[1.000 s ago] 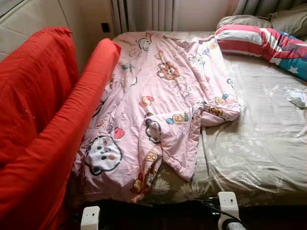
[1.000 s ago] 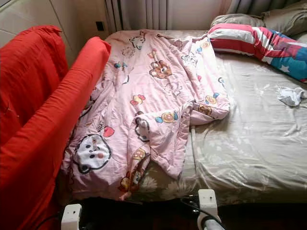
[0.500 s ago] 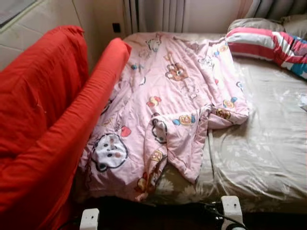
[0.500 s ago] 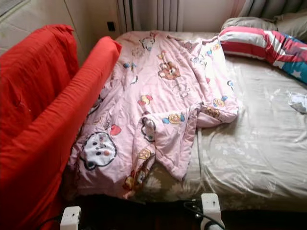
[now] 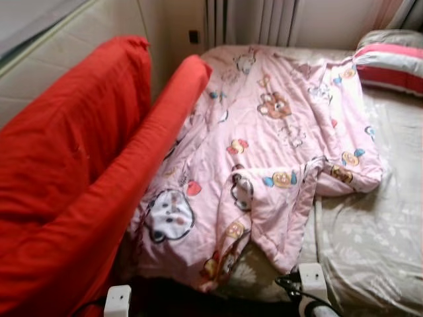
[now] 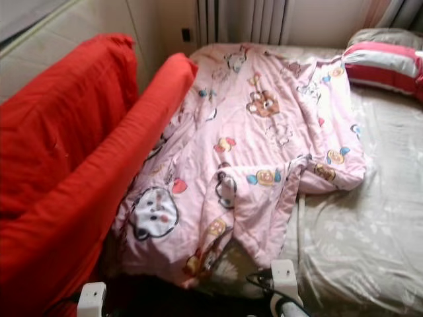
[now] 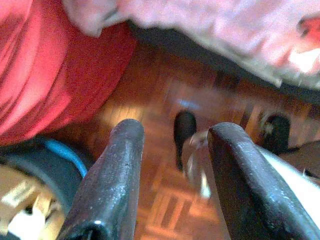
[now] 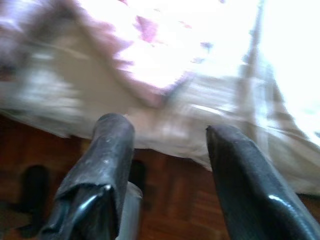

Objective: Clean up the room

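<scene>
**Inspector:** State the item and where it lies.

**Assistant:** The pink quilt (image 5: 271,152) lies rumpled along the bed (image 5: 377,251), beside the red sofa (image 5: 79,172). Its lower hem hangs over the bed's near edge, ahead of and above both sets of fingers.

**Inspector:** Handling?

**Assistant:** By judgement, soft, padded and limp. It is bulky rather than heavy and would sag and drag if lifted by one point. The folded-over flap (image 5: 277,218) near the foot edge, or the hem corner, offers the thickest pinch. Two holds set well apart would serve best.

**Inspector:** Arm pose?

**Assistant:** Both arms hang low in front of the bed. The left gripper (image 7: 172,165) points down at the wooden floor (image 7: 150,195), fingers spread, nothing between them, the sofa just beside. The right gripper (image 8: 167,170) faces the bed's edge, fingers likewise parted and empty, the quilt hem beyond the tips, apart from them.
</scene>
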`<state>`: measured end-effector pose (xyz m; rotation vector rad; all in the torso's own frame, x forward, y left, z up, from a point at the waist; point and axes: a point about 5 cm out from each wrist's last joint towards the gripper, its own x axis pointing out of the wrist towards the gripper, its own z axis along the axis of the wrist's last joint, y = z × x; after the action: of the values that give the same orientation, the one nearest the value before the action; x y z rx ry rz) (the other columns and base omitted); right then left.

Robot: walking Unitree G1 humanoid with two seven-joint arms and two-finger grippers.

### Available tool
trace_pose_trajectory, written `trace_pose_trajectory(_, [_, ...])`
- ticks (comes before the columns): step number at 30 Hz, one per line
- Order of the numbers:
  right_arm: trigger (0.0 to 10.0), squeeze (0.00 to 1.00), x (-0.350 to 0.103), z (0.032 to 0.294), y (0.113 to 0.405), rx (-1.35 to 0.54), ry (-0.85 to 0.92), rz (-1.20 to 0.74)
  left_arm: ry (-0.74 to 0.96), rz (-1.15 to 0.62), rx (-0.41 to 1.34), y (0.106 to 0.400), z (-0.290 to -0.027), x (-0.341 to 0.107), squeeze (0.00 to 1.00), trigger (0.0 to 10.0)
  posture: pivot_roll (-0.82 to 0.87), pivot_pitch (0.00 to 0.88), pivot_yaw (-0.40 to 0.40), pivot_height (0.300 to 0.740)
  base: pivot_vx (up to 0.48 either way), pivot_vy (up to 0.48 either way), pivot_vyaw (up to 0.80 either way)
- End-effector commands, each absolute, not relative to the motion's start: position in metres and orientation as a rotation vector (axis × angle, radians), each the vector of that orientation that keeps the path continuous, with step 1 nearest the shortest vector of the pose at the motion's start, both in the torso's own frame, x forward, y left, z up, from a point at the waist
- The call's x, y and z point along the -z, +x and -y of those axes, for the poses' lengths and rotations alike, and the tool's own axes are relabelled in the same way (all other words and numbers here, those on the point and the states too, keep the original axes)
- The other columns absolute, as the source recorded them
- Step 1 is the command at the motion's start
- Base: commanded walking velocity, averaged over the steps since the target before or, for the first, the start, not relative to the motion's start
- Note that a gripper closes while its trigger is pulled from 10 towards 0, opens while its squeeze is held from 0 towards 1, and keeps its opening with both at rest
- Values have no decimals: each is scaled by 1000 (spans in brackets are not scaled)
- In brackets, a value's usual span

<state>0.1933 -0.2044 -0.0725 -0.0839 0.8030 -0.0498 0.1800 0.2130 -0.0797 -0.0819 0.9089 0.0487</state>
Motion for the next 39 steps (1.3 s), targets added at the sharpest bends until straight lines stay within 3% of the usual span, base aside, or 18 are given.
trace_pose_trajectory(1, [10000,0,74,205,191,60,-66,-808,-73,-950,-46,169,-214,85,0,10000,-81,147,24,738,0,0,0])
trace_pose_trajectory(6, [10000,0,66,204,203,31,-78,-751,-73,-948,-48,169,-215,85,0,10000,-84,155,24,738,0,0,0])
trace_pose_trajectory(7, [10000,0,55,200,220,8,-83,-675,-73,-939,-50,170,-215,84,0,10000,-85,157,24,738,0,0,0])
trace_pose_trajectory(13, [10000,0,39,193,243,-12,-84,-572,-88,-891,-59,173,-215,82,0,10000,-86,160,23,738,0,0,0])
trace_pose_trajectory(39, [10000,0,38,192,245,-16,-87,-566,-90,-888,-59,173,-215,82,0,10000,-85,162,23,738,0,0,0])
